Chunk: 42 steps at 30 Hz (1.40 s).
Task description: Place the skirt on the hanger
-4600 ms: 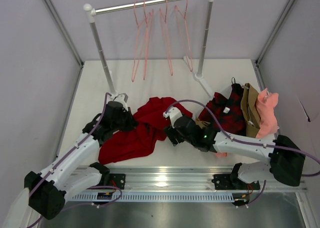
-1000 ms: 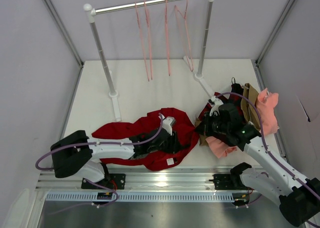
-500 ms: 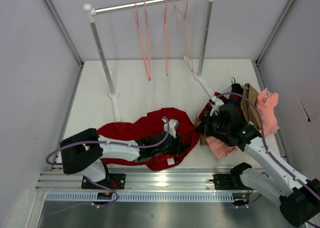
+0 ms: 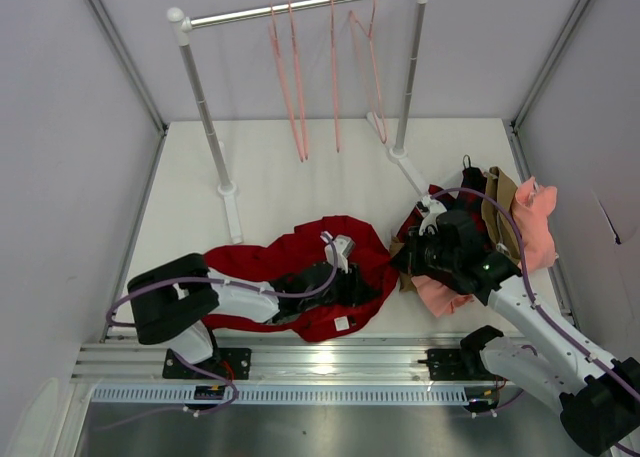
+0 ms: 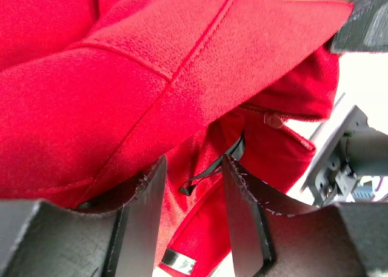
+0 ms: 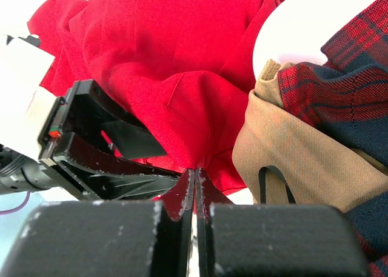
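Note:
The deep-red skirt (image 4: 290,267) lies crumpled on the white table in front of the arms. My left gripper (image 4: 350,279) sits low on the skirt's right part. In the left wrist view it (image 5: 194,162) is open, with red lining and a black loop (image 5: 212,168) showing in the gap. My right gripper (image 4: 402,261) is at the skirt's right edge. In the right wrist view it (image 6: 195,171) is shut on a pinched peak of the skirt (image 6: 182,77). Several salmon-pink wire hangers (image 4: 290,87) hang from the rail at the back.
A red-and-black plaid garment (image 4: 455,209), a tan garment (image 4: 498,215) and a salmon-pink garment (image 4: 535,227) are heaped at the right, beside my right arm. The rack's posts (image 4: 205,112) and feet (image 4: 232,212) stand behind the skirt. Grey walls close in both sides.
My left gripper's jaws have widened over the skirt and the left arm's elbow has slid to the right. The hangers sway slightly. The right arm has moved to the right and its gripper has shut.

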### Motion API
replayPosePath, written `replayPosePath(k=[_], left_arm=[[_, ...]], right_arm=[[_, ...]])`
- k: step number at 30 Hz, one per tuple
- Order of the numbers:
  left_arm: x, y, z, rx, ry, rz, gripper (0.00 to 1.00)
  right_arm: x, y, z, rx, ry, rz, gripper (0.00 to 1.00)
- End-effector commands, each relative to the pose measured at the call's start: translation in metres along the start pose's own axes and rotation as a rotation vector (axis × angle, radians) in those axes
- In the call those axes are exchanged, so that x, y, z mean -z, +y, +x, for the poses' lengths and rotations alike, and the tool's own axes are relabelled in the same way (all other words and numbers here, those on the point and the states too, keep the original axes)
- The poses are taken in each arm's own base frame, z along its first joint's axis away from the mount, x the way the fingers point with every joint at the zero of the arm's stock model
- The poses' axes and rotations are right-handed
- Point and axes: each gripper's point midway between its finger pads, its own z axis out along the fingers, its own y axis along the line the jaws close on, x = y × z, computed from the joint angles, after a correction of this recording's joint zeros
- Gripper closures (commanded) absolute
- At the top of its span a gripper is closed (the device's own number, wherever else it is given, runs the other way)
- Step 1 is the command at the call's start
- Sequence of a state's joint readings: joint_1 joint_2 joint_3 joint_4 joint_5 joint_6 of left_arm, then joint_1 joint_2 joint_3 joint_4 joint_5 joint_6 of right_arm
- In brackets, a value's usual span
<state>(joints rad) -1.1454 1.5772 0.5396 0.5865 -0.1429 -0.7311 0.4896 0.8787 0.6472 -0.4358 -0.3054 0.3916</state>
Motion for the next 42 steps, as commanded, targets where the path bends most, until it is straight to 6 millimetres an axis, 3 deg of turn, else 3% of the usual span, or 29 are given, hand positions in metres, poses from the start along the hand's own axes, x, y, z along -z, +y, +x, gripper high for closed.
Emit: replayPosePath(k=[1, 14, 20, 21, 26, 32, 37, 41, 42], left_arm=[[-0.002, -0.023, -0.013, -0.036, -0.061, 0.146, 0.53], [-0.010, -0.029, 0.008, -0.096, 0.007, 0.231, 0.58], [-0.011, -0.017, 0.002, -0.074, -0.018, 0.178, 0.78], [-0.009, -0.012, 0.003, -0.068, -0.015, 0.165, 0.86], [0.001, -0.005, -0.015, -0.045, -0.073, 0.130, 1.00], [0.014, -0.010, -0.028, -0.075, -0.085, 0.119, 1.00], [0.036, -0.028, -0.044, -0.110, -0.096, 0.170, 1.00], [0.053, -0.033, -0.041, -0.157, 0.006, 0.156, 1.00], [0.058, -0.040, -0.049, -0.173, 0.001, 0.166, 1.00]], right_arm=[[0.000, 0.003, -0.002, 0.005, -0.010, -0.012, 1.00], [-0.003, -0.001, -0.001, -0.004, -0.001, 0.006, 1.00], [-0.003, -0.002, -0.002, -0.004, -0.001, 0.013, 1.00], [-0.004, -0.002, -0.001, -0.005, 0.002, 0.014, 1.00], [-0.006, -0.003, 0.003, -0.011, 0.016, 0.014, 1.00], [-0.007, -0.002, 0.003, -0.003, 0.013, 0.023, 1.00], [-0.011, 0.001, -0.001, 0.004, -0.004, 0.032, 1.00], [-0.010, 0.013, -0.019, 0.018, -0.037, 0.033, 0.91], [-0.009, 0.014, -0.019, 0.023, -0.031, 0.038, 0.88]])
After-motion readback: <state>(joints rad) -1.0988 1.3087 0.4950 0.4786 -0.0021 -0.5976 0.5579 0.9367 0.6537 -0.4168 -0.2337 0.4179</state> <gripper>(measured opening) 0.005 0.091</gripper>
